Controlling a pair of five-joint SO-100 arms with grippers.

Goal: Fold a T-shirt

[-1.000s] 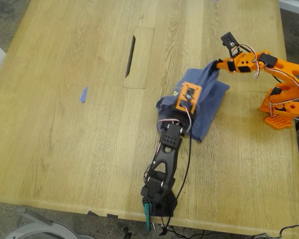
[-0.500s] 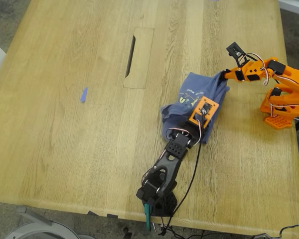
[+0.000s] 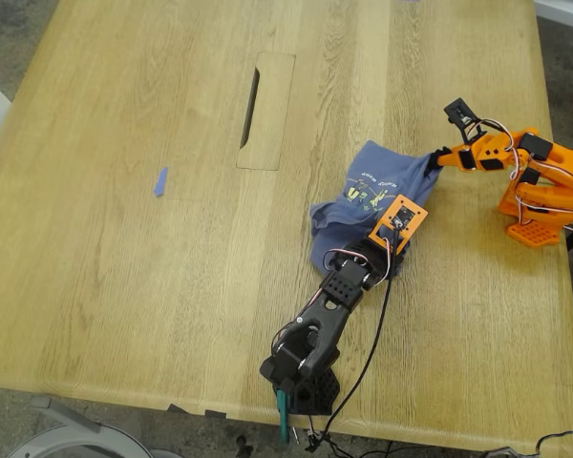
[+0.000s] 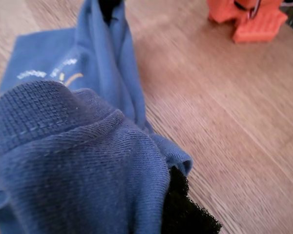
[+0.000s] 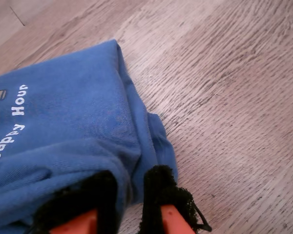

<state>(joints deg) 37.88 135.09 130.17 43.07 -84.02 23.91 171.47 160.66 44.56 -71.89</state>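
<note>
Diagonally across the surface (image 3: 124,239) lies one bunched T-shirt (image 3: 368,205); my first gripper (image 3: 393,234) and my second gripper (image 3: 437,160) each pinch its cloth.

T-shirt (image 3: 372,196): dragged toward exterior view's right, flatter, print showing | both grippers: lower, shifted right

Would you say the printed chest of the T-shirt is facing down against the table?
No, the T-shirt's print faces up.

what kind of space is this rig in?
Likely an office or lab: a wooden desk with a cable-slot cutout, two small desktop arms mounted on it, and the T-shirt as the only workpiece.
</note>
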